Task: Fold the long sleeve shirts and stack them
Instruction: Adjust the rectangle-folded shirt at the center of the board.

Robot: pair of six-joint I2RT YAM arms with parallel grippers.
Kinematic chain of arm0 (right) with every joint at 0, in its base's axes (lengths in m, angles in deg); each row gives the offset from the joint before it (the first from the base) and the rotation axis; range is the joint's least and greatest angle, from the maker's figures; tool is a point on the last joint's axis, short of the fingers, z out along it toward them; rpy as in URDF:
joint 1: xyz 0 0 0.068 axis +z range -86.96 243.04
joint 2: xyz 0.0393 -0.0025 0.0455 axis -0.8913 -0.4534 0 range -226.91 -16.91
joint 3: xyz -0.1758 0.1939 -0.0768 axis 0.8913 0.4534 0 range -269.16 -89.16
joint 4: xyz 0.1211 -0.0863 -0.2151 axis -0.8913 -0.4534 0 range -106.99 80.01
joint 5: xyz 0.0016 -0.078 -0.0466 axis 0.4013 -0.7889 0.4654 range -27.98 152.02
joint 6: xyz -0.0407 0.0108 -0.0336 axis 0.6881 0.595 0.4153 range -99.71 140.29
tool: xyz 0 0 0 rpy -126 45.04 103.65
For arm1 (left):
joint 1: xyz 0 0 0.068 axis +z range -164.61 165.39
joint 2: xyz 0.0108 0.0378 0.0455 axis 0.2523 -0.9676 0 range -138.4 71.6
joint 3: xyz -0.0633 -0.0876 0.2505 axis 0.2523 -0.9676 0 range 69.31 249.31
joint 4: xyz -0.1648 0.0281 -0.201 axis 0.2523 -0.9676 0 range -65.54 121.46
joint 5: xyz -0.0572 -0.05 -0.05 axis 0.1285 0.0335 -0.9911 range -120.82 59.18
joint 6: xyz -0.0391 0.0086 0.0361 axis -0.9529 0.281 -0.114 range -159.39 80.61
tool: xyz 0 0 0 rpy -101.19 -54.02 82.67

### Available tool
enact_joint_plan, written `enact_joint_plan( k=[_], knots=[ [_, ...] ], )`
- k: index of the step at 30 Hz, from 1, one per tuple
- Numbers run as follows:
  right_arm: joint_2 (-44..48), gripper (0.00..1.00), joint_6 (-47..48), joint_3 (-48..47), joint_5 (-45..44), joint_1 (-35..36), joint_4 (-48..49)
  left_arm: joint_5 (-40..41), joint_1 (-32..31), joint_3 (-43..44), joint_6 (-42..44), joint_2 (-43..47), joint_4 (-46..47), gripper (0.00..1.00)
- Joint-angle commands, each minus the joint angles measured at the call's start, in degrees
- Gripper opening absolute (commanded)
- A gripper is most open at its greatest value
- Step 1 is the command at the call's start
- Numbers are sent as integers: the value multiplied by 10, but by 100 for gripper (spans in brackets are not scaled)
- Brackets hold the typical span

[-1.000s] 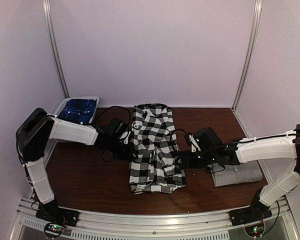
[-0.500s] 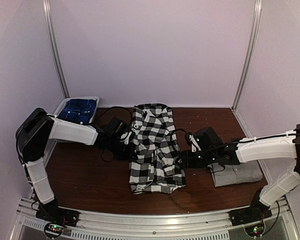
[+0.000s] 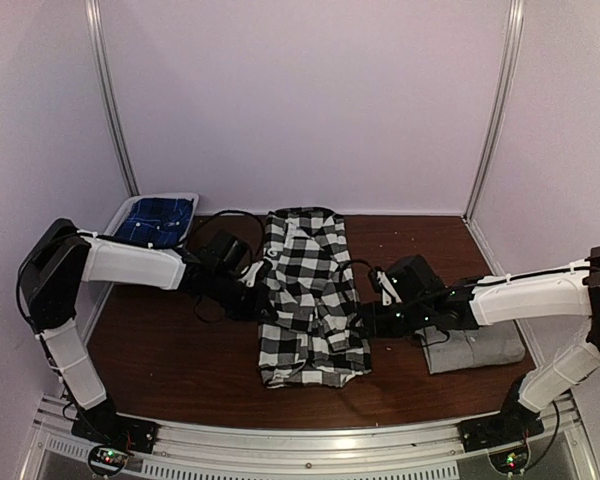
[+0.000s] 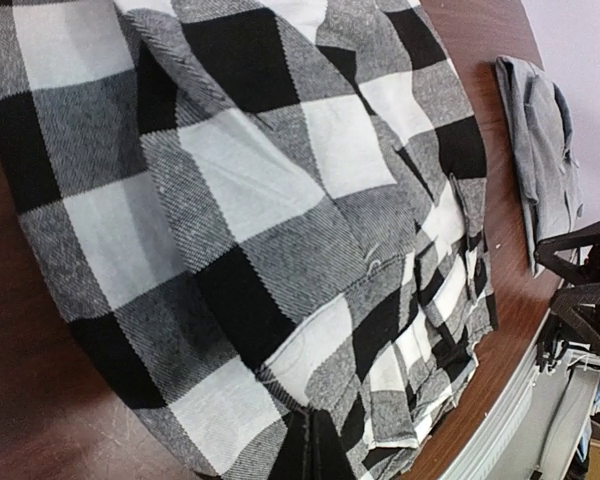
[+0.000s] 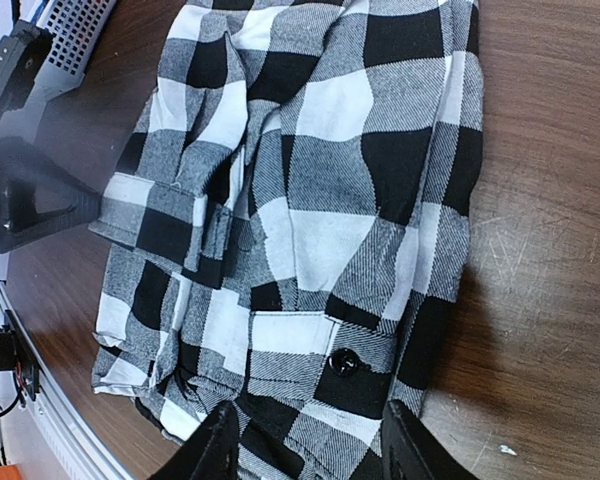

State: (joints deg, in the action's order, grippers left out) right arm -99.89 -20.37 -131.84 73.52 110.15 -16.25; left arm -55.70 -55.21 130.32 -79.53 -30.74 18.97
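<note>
The black-and-white check flannel shirt point(image 3: 308, 295) lies as a long folded strip in the middle of the table, also filling the left wrist view point(image 4: 240, 190) and the right wrist view point(image 5: 320, 200). My left gripper point(image 3: 255, 290) is at the shirt's left edge, its fingers point(image 4: 315, 450) pressed together with a fold of the check cloth pinched at their tips. My right gripper point(image 3: 365, 318) is low over the shirt's right edge and open point(image 5: 315, 450), with check cloth between its fingers. The grey shirt point(image 3: 475, 350) lies folded at the right, under the right arm.
A white bin point(image 3: 130, 210) holding blue cloth point(image 3: 157, 220) stands at the back left corner. Upright frame posts point(image 3: 110, 100) flank the back wall. A metal rail point(image 3: 310, 440) runs along the near edge. Bare brown table point(image 3: 170, 350) shows on both sides of the check shirt.
My left gripper has closed on the check shirt's left edge, and the left arm's elbow has shifted slightly outward. The right arm and both shirts have stayed put.
</note>
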Motion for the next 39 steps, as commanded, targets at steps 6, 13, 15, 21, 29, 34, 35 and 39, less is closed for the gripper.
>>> enact_joint_plan(
  k=[6,13,15,21,29,34,35,39],
  knots=[
    [-7,50,7,-2,2,-3,-4,-40,7,-50,9,30,2,0],
    [-12,50,7,-2,3,-3,-1,-38,10,-61,10,29,5,0],
    [-13,50,7,-3,3,-3,-1,-35,10,-62,10,28,5,0],
    [-13,50,7,-9,1,-3,-6,-33,10,-70,14,25,7,0],
    [-23,50,7,-40,2,-3,-17,-33,10,-67,22,45,3,18],
    [-37,45,16,-73,-4,-5,-24,5,11,-27,28,77,-45,22],
    [-45,41,19,-82,-1,-7,-24,11,10,-12,31,78,-51,23],
    [-83,30,22,-115,20,-20,-16,-5,10,56,45,44,-57,24]
  ],
)
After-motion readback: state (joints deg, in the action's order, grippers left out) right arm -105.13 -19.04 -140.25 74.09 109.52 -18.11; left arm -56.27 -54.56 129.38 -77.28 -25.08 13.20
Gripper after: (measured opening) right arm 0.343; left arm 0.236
